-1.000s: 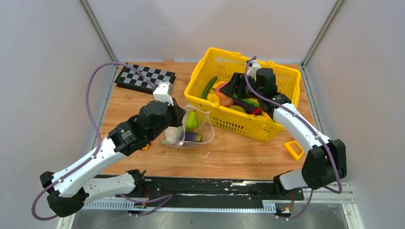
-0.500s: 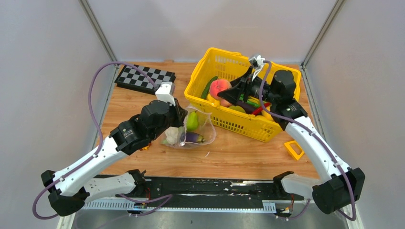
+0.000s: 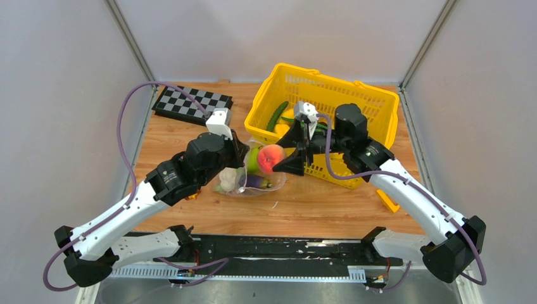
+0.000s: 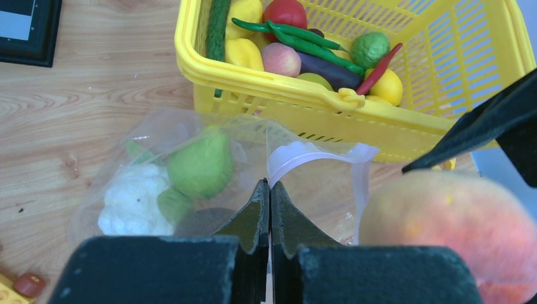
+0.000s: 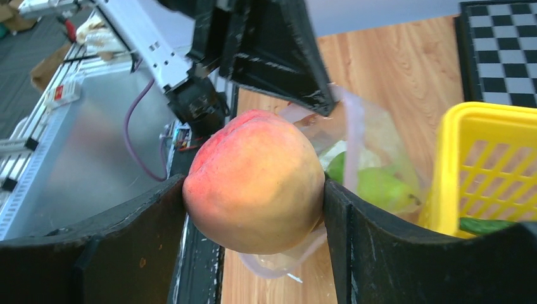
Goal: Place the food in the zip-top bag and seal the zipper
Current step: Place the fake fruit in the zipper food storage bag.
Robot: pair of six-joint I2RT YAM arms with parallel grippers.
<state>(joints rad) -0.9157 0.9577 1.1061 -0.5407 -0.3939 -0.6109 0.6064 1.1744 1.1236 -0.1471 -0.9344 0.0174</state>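
Note:
The zip-top bag [image 3: 263, 180] lies on the table left of the yellow basket, holding a green pear [image 4: 201, 163], a cauliflower [image 4: 130, 199] and an eggplant [image 3: 256, 182]. My left gripper [image 4: 270, 187] is shut on the bag's rim beside the pale pink zipper strip [image 4: 307, 152], keeping the mouth lifted. My right gripper [image 5: 253, 190] is shut on a peach [image 5: 256, 180], which hangs just over the bag's mouth [image 3: 270, 158]. In the left wrist view the peach [image 4: 453, 231] shows blurred at the right. More food [image 4: 304, 44] lies in the basket.
The yellow basket [image 3: 380, 101] stands at the back right, close behind the bag. A checkerboard [image 3: 190, 102] lies at the back left. A yellow frame piece [image 3: 388, 201] sits partly under my right arm, and a small orange toy [image 4: 16, 288] lies by the left arm.
My right gripper lifted the peach out of the basket and carried it left and forward to the bag's mouth. The left gripper and bag have stayed put.

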